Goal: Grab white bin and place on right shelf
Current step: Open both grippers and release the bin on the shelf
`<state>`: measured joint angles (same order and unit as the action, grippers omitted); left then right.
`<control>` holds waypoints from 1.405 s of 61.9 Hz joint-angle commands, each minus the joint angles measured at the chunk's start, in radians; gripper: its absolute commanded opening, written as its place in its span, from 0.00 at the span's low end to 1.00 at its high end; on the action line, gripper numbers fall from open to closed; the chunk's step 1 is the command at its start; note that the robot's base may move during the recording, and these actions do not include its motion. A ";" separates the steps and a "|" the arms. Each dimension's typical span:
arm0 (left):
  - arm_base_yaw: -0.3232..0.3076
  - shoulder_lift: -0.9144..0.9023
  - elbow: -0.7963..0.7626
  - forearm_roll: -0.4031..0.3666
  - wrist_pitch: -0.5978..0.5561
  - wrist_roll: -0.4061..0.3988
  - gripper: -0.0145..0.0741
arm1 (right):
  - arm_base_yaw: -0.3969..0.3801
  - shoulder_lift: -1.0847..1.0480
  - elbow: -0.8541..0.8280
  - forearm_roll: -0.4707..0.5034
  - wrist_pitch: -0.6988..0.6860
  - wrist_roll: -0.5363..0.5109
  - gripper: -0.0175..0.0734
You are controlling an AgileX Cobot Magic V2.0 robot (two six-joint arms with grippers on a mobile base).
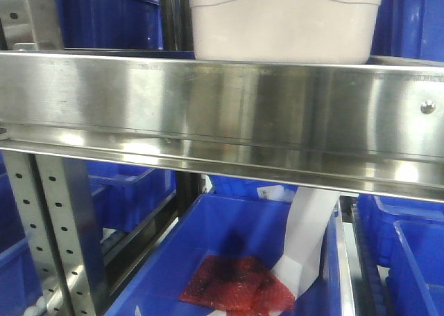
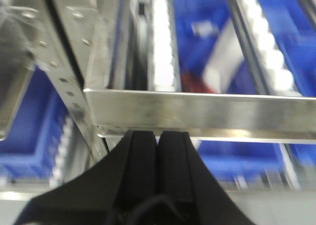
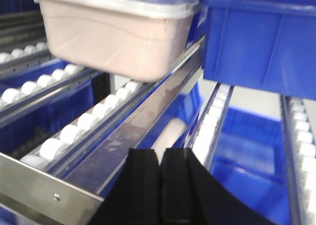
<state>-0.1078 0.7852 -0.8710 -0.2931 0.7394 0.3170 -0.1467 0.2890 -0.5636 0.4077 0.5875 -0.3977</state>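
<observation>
The white bin (image 3: 116, 35) sits on the steel shelf (image 1: 222, 115), on a lane of white rollers (image 3: 74, 129), set back from the front lip. In the right wrist view its long axis runs across the lane, roughly along the shelf's front lip, with one rounded corner turned towards the camera. Its body is off-white with a pinkish tint, carries a curved moulded ridge on the side, and has a paler rim on top.

The front view shows only the bin's broad side above the lip, near the shelf's right half, and below it a blue bin (image 1: 229, 260) holding a red packet (image 1: 239, 283). The right wrist view shows the rollers and a blue tub (image 3: 259, 37) just beside the white bin. The left wrist view shows no white bin.

The left gripper (image 2: 158, 151) and right gripper (image 3: 160, 170) both have their fingers pressed together, holding nothing.
</observation>
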 commanded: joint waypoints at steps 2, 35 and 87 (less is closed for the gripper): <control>-0.005 -0.143 0.111 -0.029 -0.240 -0.006 0.03 | -0.004 -0.070 0.018 0.011 -0.137 0.005 0.28; -0.005 -0.455 0.350 -0.026 -0.489 -0.006 0.03 | -0.004 -0.149 0.040 0.013 -0.235 0.005 0.28; -0.005 -0.588 0.661 0.170 -0.745 -0.201 0.03 | -0.004 -0.149 0.040 0.013 -0.235 0.005 0.28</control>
<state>-0.1078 0.2233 -0.2656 -0.1242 0.1650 0.1390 -0.1467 0.1280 -0.5000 0.4077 0.4386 -0.3930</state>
